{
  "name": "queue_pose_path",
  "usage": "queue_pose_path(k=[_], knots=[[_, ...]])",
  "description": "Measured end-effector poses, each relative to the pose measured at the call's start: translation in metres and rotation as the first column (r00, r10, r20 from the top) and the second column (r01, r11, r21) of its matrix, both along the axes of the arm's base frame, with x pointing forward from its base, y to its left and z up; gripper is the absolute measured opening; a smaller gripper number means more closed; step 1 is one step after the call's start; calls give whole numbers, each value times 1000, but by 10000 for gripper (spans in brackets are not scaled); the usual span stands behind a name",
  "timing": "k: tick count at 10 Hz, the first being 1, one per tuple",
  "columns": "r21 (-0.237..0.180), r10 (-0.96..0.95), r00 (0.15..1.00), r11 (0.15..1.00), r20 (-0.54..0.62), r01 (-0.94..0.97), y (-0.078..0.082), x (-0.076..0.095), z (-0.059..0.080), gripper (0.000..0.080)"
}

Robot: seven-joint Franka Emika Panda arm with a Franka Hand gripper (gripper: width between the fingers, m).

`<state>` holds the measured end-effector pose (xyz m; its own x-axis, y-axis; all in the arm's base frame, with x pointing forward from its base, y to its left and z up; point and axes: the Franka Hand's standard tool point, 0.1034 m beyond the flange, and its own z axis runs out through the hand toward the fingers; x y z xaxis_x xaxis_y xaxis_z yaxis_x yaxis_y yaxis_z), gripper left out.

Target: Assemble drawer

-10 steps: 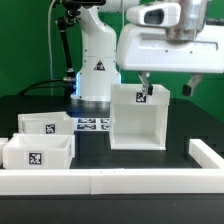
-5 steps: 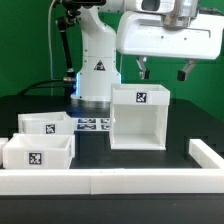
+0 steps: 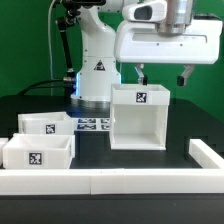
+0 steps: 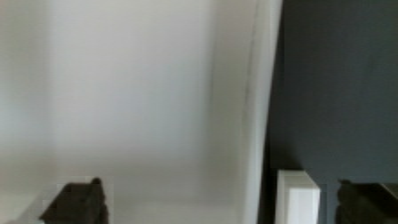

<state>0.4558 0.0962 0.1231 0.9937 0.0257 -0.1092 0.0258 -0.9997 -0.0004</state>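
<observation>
Exterior view: the gripper [image 3: 163, 78] hung above the drawer shell [image 3: 138, 122], at the shell's 12 o'clock, clear of it. Its jaws stood wide apart with nothing between them. One fingertip [image 3: 141, 76] sat over the shell's top rim and the other past the shell's 1 o'clock corner.

The shell stood upright on the black table [image 3: 170, 160], open face toward the camera, with one marker tag [image 3: 141, 96] on its top band. The rear tray [image 3: 42, 124] lay at the shell's 9 o'clock and the front tray [image 3: 38, 153] at its 8 o'clock. Both were open-topped and tagged. They were close together, but contact could not be told.

The marker board [image 3: 92, 124] lay flat between the rear tray and the shell. The low white rail [image 3: 120, 181] ran along the table's 6 o'clock edge.

Wrist view: the shell's white surface [image 4: 143, 90] lay beside dark table [image 4: 338, 80]. Two dark fingertips [image 4: 75, 200] showed, apart and empty. A small white piece [image 4: 297, 195] near one of them could not be identified.
</observation>
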Motion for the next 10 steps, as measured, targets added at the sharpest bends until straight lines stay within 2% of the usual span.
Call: queue_pose_path(k=[3,6,7,8,9,10], knots=[[4,-2,1000,1000,-2,2,8,-21,-15,649],[6,5,1000,1000,-5,-5,10,-26,-21,649],[6,5,1000,1000,-5,-4,10,-25,-21,550],[6,6,1000,1000,-5,-6,10,-25,-21,550],[6,6,1000,1000,-5,-6,10,-25,-21,367],[6,6,1000,1000,-5,-6,10,-25,-21,230]])
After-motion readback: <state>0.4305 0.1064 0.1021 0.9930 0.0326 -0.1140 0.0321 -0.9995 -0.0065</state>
